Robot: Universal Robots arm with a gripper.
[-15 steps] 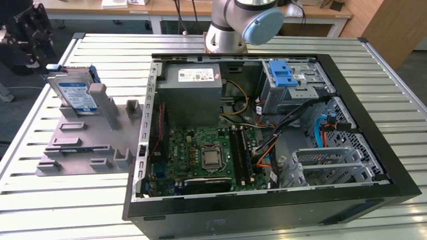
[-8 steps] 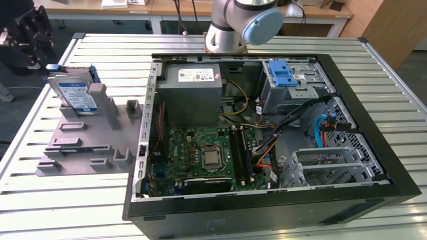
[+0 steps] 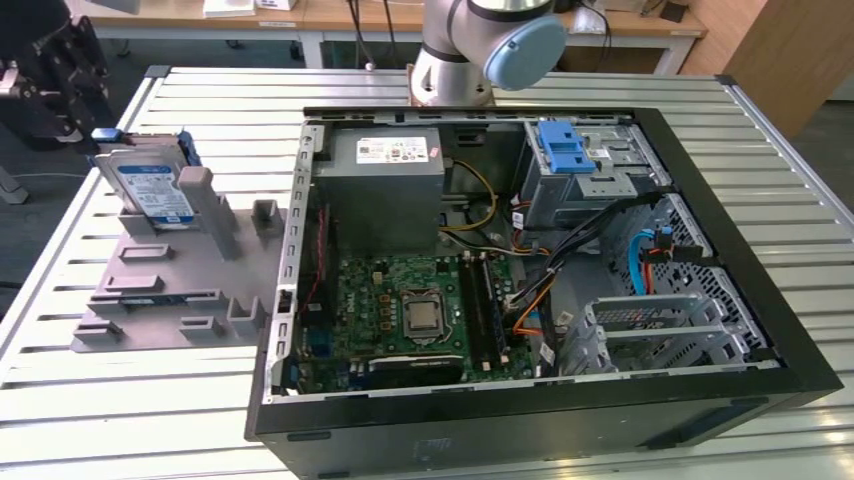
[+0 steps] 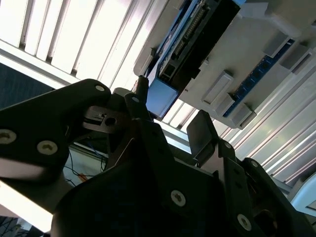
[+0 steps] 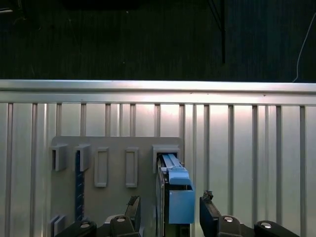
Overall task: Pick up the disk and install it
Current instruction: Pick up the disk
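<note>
Blue-railed disk [image 5: 176,200] stands upright between the spread jaws.

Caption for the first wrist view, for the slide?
Open gripper lined up with the disk, which stands on edge in a grey holder on the slatted table.

A black open-sided computer case [image 3: 467,440] lies across the middle and the exterior view's right of the slatted aluminium worktop [image 3: 107,400]. Between it and the worktop's edge at the exterior view's left lies a grey plastic holder plate [image 3: 147,290]. The silver rectangular disk [image 3: 147,190] stands on edge in a slot at the plate's far end. In the first wrist view the black gripper [image 5: 170,203] straddles the disk's end, one finger on each side, apart from it. Inside the case, the grey power supply box [image 3: 387,185] sits far, toward the plate, with the green motherboard [image 3: 400,310] nearer. The blue plastic bracket [image 3: 566,150] sits atop the metal drive cage [image 3: 607,178] in the far corner at the exterior view's right.
</note>
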